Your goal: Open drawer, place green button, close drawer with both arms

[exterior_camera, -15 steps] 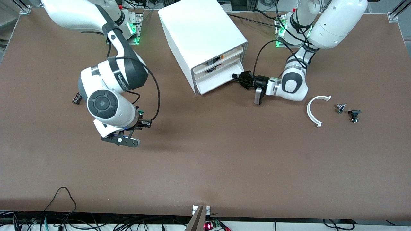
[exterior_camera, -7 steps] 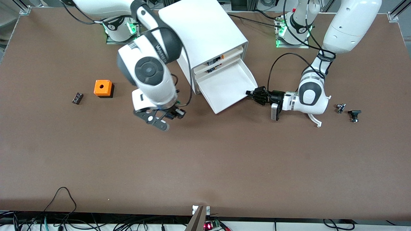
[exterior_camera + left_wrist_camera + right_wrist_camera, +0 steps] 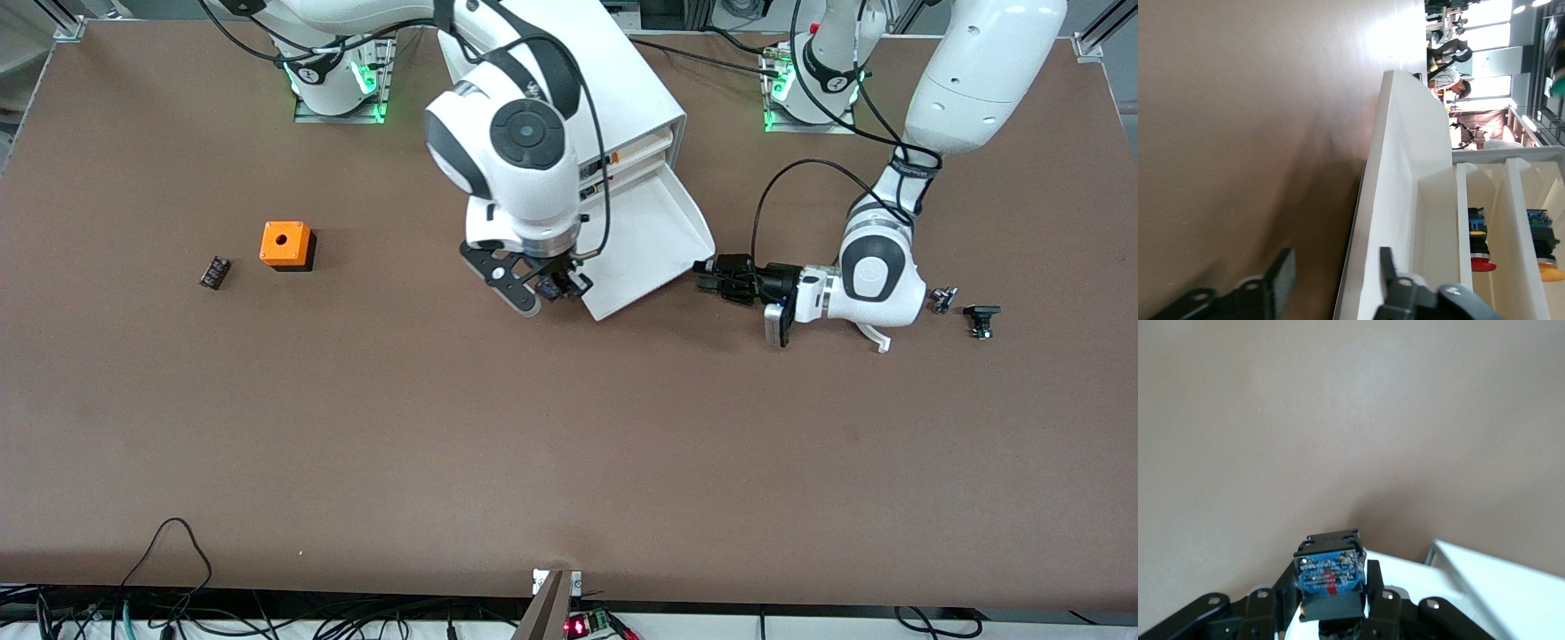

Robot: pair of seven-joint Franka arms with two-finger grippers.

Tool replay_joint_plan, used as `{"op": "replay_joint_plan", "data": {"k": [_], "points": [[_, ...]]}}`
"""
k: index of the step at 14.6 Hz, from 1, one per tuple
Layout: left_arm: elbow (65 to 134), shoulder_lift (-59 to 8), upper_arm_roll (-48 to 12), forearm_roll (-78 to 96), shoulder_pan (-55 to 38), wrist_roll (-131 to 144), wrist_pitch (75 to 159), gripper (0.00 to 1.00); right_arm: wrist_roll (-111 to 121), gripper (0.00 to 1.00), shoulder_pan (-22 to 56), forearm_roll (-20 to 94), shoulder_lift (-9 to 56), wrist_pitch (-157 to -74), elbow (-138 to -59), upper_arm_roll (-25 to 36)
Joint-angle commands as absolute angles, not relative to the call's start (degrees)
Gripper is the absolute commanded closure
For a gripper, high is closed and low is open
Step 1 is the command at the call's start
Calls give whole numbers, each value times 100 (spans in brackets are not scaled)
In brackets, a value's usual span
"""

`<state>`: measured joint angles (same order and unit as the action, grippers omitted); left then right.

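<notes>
Brown table (image 3: pixel 569 444), cables (image 3: pixel 178 613) along edge, possibly bright windows (image 3: pixel 1485 13)

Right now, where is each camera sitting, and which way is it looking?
Front view: high across the table, facing both arms; shows the drawer pulled out, the right pincer beside it, the left pincer at its corner.
Left wrist view: on the left arm's wrist, looking along the drawer's side; its own fingers stand apart.
Right wrist view: on the right arm's wrist, looking down at the table; its pincer grips the button.
Shared: all three show the white drawer.
</notes>
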<state>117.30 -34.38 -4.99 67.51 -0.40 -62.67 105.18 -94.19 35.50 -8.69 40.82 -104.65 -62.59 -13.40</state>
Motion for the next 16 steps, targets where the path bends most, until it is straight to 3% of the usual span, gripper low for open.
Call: {"op": "replay_joint_plan", "data": {"k": [1, 6, 11, 12, 13, 16], "points": [[11129, -3393, -457, 6015, 123, -5339, 10065, 0, -10272, 100, 3875, -809, 4411, -10800, -6108, -1283], [9908, -3147, -413, 4169, 229, -3564, 9371, 0, -11274, 100, 4306, -809, 4956, -11380, -6126, -1283], [8045, -3094, -509, 2113, 141, -1550, 7895, 0, -11821, 100, 4465, -826, 5282, -11970, -6117, -1274], [7816, -3085, -553, 1831, 115, -1234, 7692, 0, -11821, 67, 4456, -817, 5300, -12014, -6117, -1274], [7579, -3059, -562, 1558, 97, -952, 7551, 0, -11804, 1, 4465, -843, 5309, -12049, -6126, -1274], [6840, -3050, -545, 270, -349, -826, 6998, 0, -11804, 0, 4483, -853, 5274, -12015, -6108, -1248]]}}
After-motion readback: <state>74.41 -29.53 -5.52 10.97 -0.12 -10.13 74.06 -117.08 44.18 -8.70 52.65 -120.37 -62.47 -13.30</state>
